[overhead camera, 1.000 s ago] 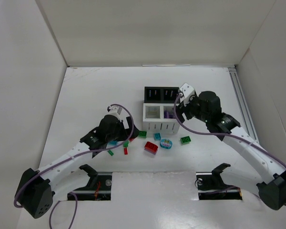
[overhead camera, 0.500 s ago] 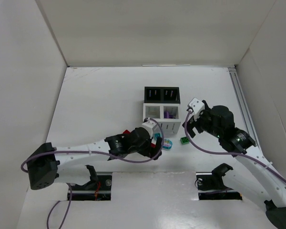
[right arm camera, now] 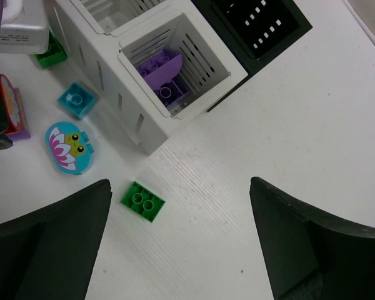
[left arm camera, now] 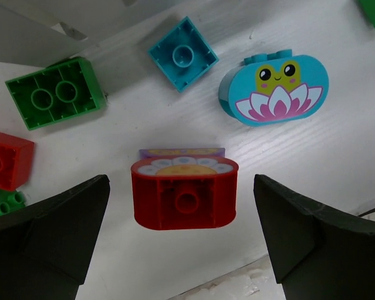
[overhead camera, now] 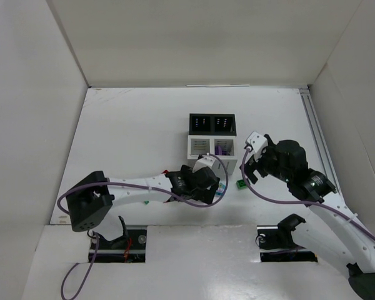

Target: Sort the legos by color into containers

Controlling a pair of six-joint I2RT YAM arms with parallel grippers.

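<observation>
My left claw (left arm camera: 181, 187) is spread wide with nothing clamped. A red rounded brick (left arm camera: 184, 203) sits between the fingers, touching neither. A purple piece (left arm camera: 181, 152) peeks out right behind it, and the teal frog oval (left arm camera: 275, 90) and a teal square (left arm camera: 183, 55) lie further out. My right claw (right arm camera: 180, 187) is wide apart too, above the table (right arm camera: 237, 206). There's a green brick (right arm camera: 142, 202) nearby and purple bricks (right arm camera: 162, 78) in the white bin (right arm camera: 144, 119).

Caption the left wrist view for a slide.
Open left gripper straddles a red rounded brick; frog piece, teal brick and green brick lie beyond.
</observation>
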